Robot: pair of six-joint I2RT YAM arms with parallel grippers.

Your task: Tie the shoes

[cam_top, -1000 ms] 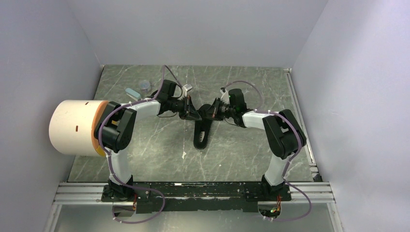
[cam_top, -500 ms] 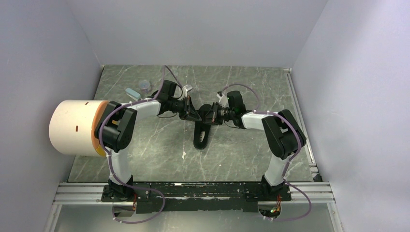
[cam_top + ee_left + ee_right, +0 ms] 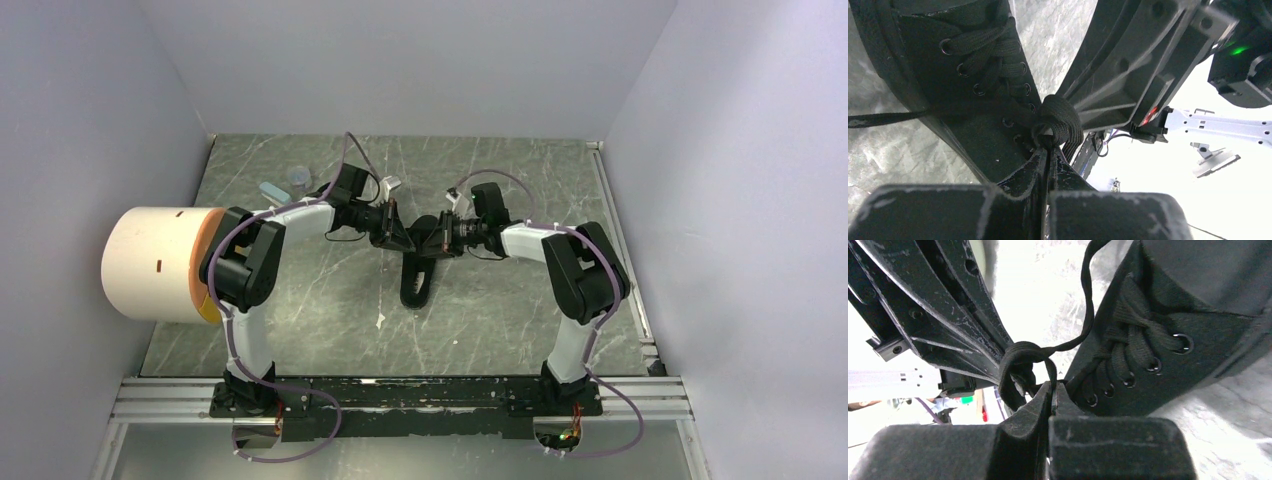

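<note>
The black shoe (image 3: 417, 281) lies in the middle of the marble table, its lace end under both grippers. My left gripper (image 3: 404, 238) and right gripper (image 3: 428, 240) meet tip to tip just above it. In the left wrist view the left gripper (image 3: 1048, 149) is shut on a black lace, where a knot (image 3: 1057, 124) sits between the two grippers beside the shoe (image 3: 968, 75). In the right wrist view the right gripper (image 3: 1052, 385) is shut on the lace, a loop (image 3: 1020, 365) wraps beside it, and the shoe (image 3: 1168, 330) lies to the right.
A large white cylinder with an orange band (image 3: 160, 262) stands at the left wall. A small blue block (image 3: 271, 191) and a small clear cup (image 3: 299, 179) lie at the back left. A small white scrap (image 3: 380, 321) lies in front of the shoe.
Both grippers stay pinched on the laces above the shoe. The right arm's wrist has shifted slightly and the grippers have drawn a little closer together.
</note>
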